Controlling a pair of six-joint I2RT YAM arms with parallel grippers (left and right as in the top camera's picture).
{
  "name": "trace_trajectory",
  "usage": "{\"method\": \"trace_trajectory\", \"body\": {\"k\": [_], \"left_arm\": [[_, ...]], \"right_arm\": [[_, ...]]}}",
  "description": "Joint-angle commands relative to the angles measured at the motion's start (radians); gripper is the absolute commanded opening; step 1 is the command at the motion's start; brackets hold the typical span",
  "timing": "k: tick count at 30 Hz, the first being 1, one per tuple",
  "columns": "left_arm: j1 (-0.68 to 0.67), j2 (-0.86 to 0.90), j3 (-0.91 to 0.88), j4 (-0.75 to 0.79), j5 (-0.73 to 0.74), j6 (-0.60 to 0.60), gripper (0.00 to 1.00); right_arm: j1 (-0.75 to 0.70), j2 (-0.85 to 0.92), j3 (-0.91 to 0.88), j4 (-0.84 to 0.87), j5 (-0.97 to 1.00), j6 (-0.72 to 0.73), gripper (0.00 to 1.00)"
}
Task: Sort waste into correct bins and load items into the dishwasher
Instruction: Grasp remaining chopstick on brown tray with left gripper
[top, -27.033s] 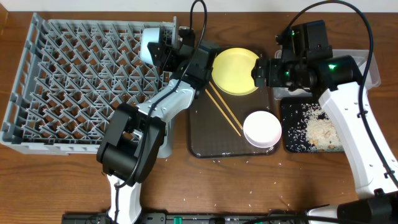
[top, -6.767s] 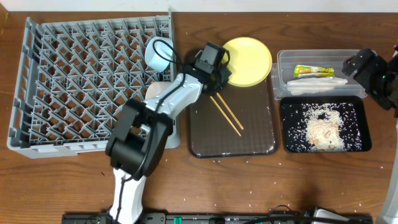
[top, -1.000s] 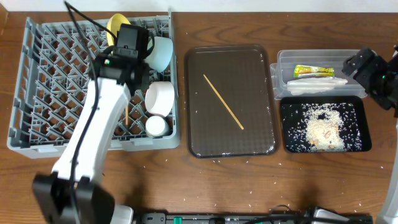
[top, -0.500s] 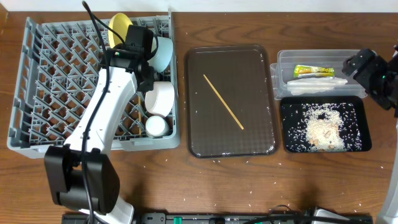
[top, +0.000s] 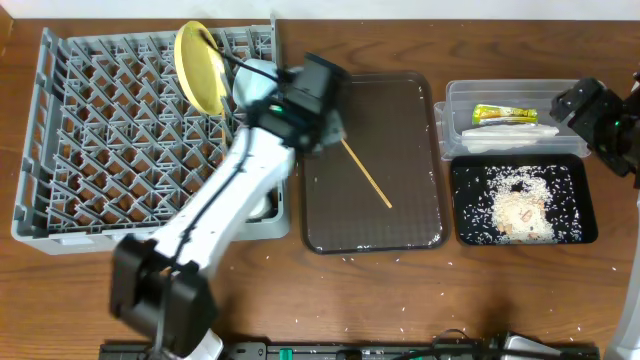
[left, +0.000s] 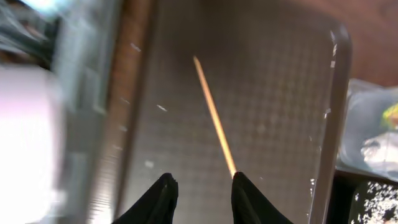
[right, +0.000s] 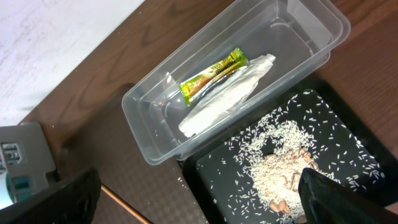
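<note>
Since a thin wooden chopstick (left: 215, 118) awaits racking on the dark brown rectangular tray (top: 400, 120), the empty, part-open left gripper (left: 202, 186) hovers at its ten-o'clock end.

You worked in a robot lab staged as a kitchen: the wooden table (top: 500, 295) carried a grey dish rack (top: 100, 150) at nine o'clock, a clear tub (top: 456, 100) and black tray (top: 575, 176) at three o'clock.

dish rack (top: 100, 130): grey plastic, matt
plate (top: 200, 68): yellow, smooth, faint sheen
serving tray (left: 280, 124): dark brown, finely dimpled
chopstick (left: 214, 118): pale bare wood
tub (right: 140, 106): clear glossy plastic
black tray (right: 208, 180): smooth, matt
table (top: 400, 290): brown wood grain
</note>
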Motion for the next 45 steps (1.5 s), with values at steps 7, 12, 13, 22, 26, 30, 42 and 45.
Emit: {"method": "trace_trajectory", "body": {"k": [7,12,13,22,26,30,42,45], "left_arm": [[-0.092,0.233,-0.007,0.077,-0.080,-0.221,0.31],[-0.099,0.321,-0.007,0.132,-0.047,-0.232,0.28],[-0.099,0.330,-0.007,0.146,-0.038,-0.232,0.27],[-0.118,0.348,-0.007,0.206,-0.039,-0.232,0.27],[-0.136,0.370,-0.007,0.206,-0.039,-0.255,0.27],[-0.146,0.386,-0.007,0.226,-0.039,-0.257,0.27],[-0.148,0.431,-0.007,0.224,0.013,-0.257,0.27],[-0.148,0.435,-0.007,0.224,0.032,-0.253,0.21]], "right_arm": [[-0.004,-0.002,0.002,-0.002,0.010,0.014,0.99],[-0.004,-0.002,0.002,-0.002,0.010,0.014,0.99],[-0.004,-0.002,0.002,-0.002,0.009,0.014,0.99],[-0.004,-0.002,0.002,-0.002,0.010,0.014,0.99],[-0.004,-0.002,0.002,-0.002,0.010,0.014,0.99],[-0.004,-0.002,0.002,-0.002,0.009,0.014,0.99],[-0.004,-0.002,0.002,-0.002,0.010,0.014,0.99],[-0.004,-0.002,0.002,-0.002,0.010,0.014,0.99]]}}
